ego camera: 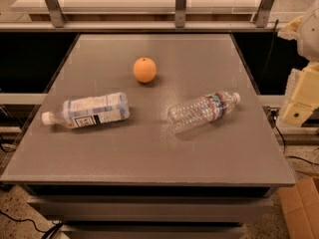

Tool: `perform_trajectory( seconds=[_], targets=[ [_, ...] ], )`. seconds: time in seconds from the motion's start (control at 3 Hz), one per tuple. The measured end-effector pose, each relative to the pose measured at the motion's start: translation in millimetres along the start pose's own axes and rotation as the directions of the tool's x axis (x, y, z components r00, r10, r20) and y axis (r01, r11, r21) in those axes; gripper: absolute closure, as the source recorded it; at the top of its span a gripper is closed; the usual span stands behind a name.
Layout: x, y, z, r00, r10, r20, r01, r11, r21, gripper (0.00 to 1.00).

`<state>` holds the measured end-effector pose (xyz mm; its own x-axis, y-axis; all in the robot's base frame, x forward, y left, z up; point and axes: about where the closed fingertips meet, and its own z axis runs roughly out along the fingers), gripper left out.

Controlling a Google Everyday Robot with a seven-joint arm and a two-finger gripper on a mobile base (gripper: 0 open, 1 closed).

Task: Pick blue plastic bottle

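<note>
Clearly, in the camera view the hand (298, 103) hung far to the right of the orange (145, 69), beyond the edge of the tabletop (164, 158). Whether it was spread or pressed together, I could not tell. The blue plastic bottle (89, 110) lay on its side, nearer to the camera than the orange and to the left of it, with its white cap pointing away to the left. The clear ribbed bottle (202, 111) lay to the front-right of the orange, well apart. In my judgement, the hand should pass above the clear bottle, descend over the middle of the label, and close across the round body, because such a bottle rolls easily.
</note>
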<state>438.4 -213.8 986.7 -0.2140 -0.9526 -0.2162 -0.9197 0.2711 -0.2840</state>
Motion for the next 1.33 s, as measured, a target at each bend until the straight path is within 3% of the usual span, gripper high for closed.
perform_trajectory(
  seconds=[0.67, 1.0, 1.33],
  targets=[
    [-4.1, -1.5, -2.6, 1.000, -0.008, 0.014, 0.008, 0.9998, -0.015, 0.00],
    [-39.2, 1.3, -5.9, 0.992, -0.122, 0.035, 0.123, 0.9918, -0.033, 0.00],
    [-85.5, 10.4, -2.4, 0.965, -0.254, 0.060, 0.257, 0.9651, -0.051, 0.00]
  ],
)
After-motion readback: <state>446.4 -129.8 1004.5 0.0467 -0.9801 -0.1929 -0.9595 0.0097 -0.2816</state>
